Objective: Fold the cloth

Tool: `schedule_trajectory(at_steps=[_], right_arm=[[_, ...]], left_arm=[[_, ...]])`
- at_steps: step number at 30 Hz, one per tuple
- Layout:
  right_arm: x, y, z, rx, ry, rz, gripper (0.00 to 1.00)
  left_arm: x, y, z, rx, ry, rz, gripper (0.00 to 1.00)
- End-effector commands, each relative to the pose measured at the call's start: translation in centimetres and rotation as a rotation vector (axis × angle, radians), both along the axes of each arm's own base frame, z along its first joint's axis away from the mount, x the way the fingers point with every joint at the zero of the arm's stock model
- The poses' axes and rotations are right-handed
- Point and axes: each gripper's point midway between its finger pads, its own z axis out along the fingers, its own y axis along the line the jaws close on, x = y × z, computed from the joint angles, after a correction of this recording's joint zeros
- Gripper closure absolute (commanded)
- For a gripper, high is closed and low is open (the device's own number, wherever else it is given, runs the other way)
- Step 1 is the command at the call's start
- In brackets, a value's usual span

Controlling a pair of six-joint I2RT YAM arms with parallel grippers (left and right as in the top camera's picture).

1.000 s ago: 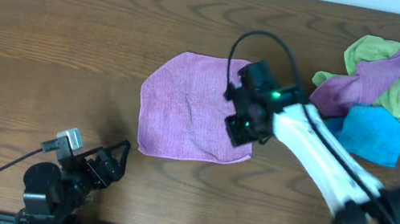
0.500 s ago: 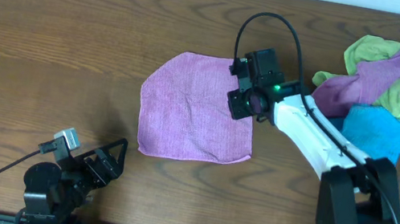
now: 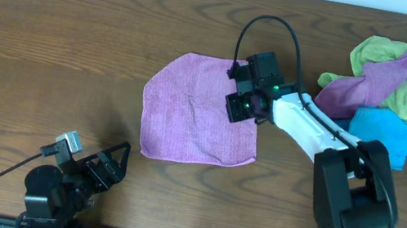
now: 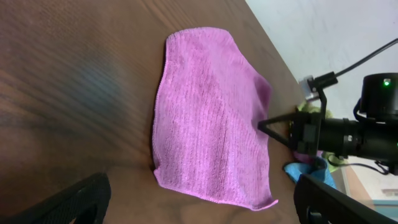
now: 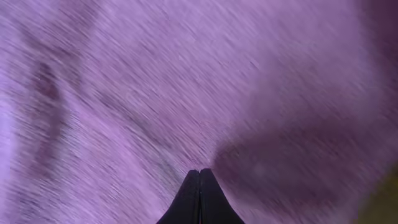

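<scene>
The lilac cloth (image 3: 195,117) lies spread flat on the wooden table, with small creases near its middle. My right gripper (image 3: 236,109) hovers over the cloth's right part, near the far right corner. Its fingers are shut tip to tip with no fabric seen between them. In the right wrist view the shut tips of the right gripper (image 5: 199,171) point at blurred cloth (image 5: 155,81). My left gripper (image 3: 114,165) rests open at the near left, apart from the cloth. The left wrist view shows the cloth (image 4: 211,118), the left gripper (image 4: 200,208) and the right gripper (image 4: 268,128).
A bright blue cloth (image 3: 386,136) lies at the right. Just behind it a purple cloth is bunched with a lime-green one (image 3: 379,77). The right arm's black cable (image 3: 272,26) loops above the cloth. The table's far edge runs along the top.
My right gripper has moved from the cloth's near right edge toward its far right part, staying shut. The cloth and the left arm have not moved.
</scene>
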Motion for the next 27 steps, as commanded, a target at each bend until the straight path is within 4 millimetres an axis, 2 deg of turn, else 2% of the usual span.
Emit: schedule_trajectory(at_steps=[1, 7, 11, 20, 27], right_arm=[[-0.7, 3.6, 1.3, 0.207, 0.045, 0.060, 0.99], [-1.0, 7.5, 2.4, 0.283, -0.007, 0.122, 0.99], [-1.3, 9.0, 1.8, 0.241, -0.052, 0.145, 0.99], [0.4, 10.0, 1.0, 0.264, -0.067, 0.111, 0.99], [-0.7, 9.0, -1.7, 0.199, 0.011, 0.092, 0.99]], left_arm=[[-0.1, -0.2, -0.1, -0.010, 0.007, -0.006, 0.05], [0.0, -0.1, -0.1, -0.008, 0.007, -0.003, 0.05], [-0.1, -0.1, -0.1, -0.008, 0.007, -0.004, 0.05], [-0.5, -0.2, -0.9, -0.013, 0.045, -0.007, 0.05], [-0.6, -0.3, -1.0, -0.014, 0.053, -0.008, 0.05]])
